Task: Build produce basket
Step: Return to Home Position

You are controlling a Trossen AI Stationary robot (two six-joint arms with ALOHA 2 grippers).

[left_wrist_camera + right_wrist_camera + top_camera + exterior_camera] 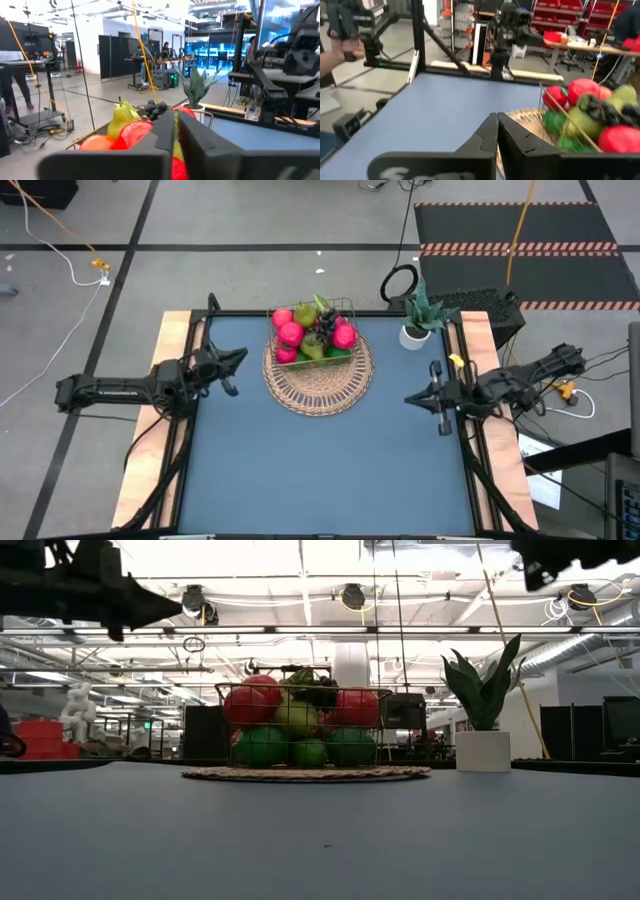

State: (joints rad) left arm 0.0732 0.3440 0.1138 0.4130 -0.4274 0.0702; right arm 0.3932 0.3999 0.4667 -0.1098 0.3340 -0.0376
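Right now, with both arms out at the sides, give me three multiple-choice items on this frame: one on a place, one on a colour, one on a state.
1. Where does the basket stand?
A. on the mat
B. beside the mat
C. on the floor

2. What colour is the plant's pot?
A. black
B. white
C. red

3. How are the left gripper and the right gripper?
A. both open
B. both shut, holding nothing
C. the right one shut on an apple

Answers:
1 A: in the low view the basket sits on top of the mat.
2 B: the pot shows white in both the high and low views.
3 B: each wrist view shows that gripper closed with nothing in it.
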